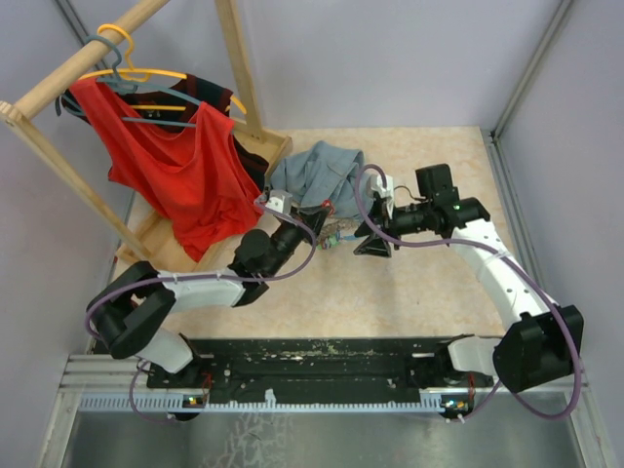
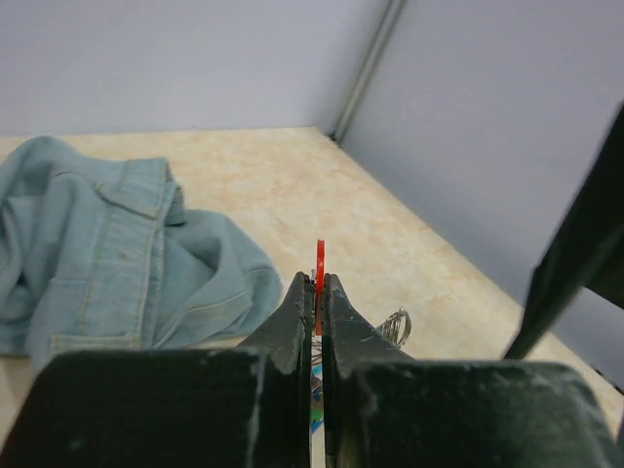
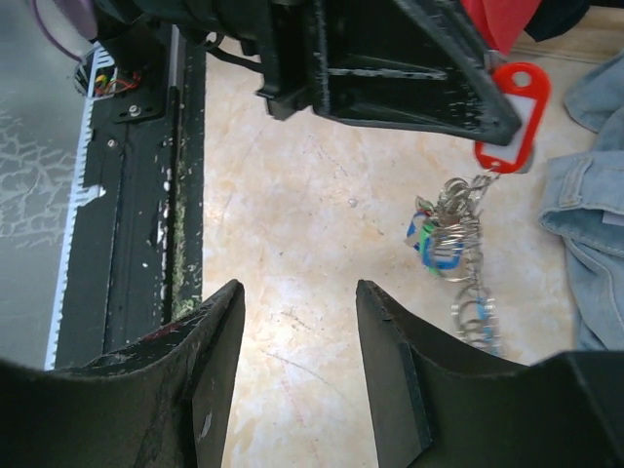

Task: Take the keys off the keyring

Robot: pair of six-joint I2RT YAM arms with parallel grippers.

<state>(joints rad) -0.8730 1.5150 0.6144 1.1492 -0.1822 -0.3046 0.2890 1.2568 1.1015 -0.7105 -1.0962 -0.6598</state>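
The left gripper (image 2: 318, 292) is clenching its two fingers on one red oval plastic key tag (image 3: 514, 115) with a white window. It is pinching the tag by its edge and holding it above the beige table (image 3: 312, 224). One keyring of silvery metal rings and chain links (image 3: 458, 224) is hanging from the tag's lower end and trailing down toward the table. Whether its far end is resting there cannot be told.

More coloured pieces are showing among the rings, blue and green with a bit of red. That is making more than three coloured pieces in all; the metal blades are too tangled to count.

The right gripper (image 3: 297, 361) is hovering near the bundle, on the side toward the arm bases, released, with its two fingers spread apart.

One crumpled blue denim garment (image 2: 107, 244) is lying on the table just beyond the keyring. At the far left, one red garment (image 1: 185, 166) is hanging from one wooden rack (image 1: 68, 180). The coloured hangers there are overlapping too much to count.
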